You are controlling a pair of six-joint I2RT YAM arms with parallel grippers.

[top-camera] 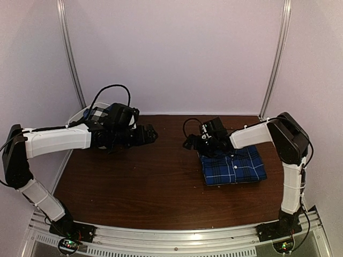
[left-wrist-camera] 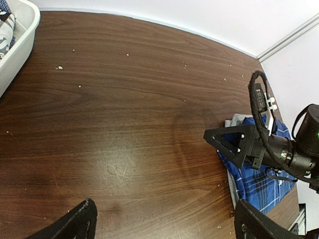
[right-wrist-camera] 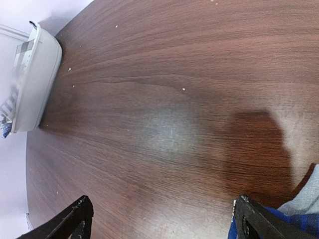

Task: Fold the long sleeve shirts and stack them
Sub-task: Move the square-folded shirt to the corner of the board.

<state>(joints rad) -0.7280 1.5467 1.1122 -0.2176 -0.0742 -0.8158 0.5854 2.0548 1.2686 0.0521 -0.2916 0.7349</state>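
Brown table [top-camera: 139,182], blue shirt [top-camera: 236,167], white walls [top-camera: 177,53]

I see a white plastic basket [top-camera: 79,114] sitting behind the left gripper [top-camera: 151,134], on the dark brown wooden table [top-camera: 150,182]. The table is speckled with pale crumbs below that gripper.

Blue plaid shirt [top-camera: 234,167] folded at right; grey shirt [left-wrist-camera: 238,120] apparently beneath.
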